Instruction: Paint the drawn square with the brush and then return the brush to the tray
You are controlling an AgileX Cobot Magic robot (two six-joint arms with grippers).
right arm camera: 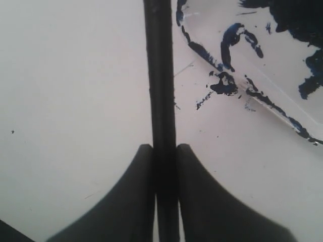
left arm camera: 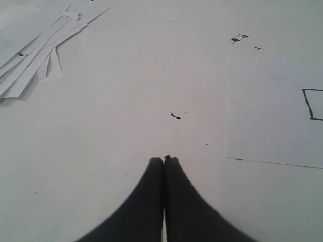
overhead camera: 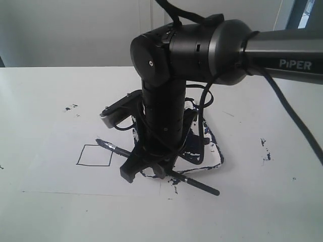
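Nearest in the exterior view is the bare handle end of the brush (overhead camera: 198, 184), which sticks out low on the right. From there the long axis runs up and to the left, under the wrist, to the silver-banded tip. The right gripper (right arm camera: 164, 151) is clamped on the shaft about midway along. In its own wrist view the two fingers press the black stick from both sides with no gap.

The tip ends just above the middle of the top edge of the drawn square (overhead camera: 94, 155), which lies to the left of the tool on the paper sheet (overhead camera: 55, 174). Its interior is plain white, so painting has not begun. Whether the bristles touch the paper or hang just above it I cannot tell from this angle.

The tray (overhead camera: 220, 157) sits behind and to the right, mostly hidden under the arm, with blue smears along its rim.

The coming move is probably a short shift down onto the square, and the right arm is well placed for it. The left gripper (left arm camera: 163, 161) is pinched closed on nothing, over bare table off to the square's left.
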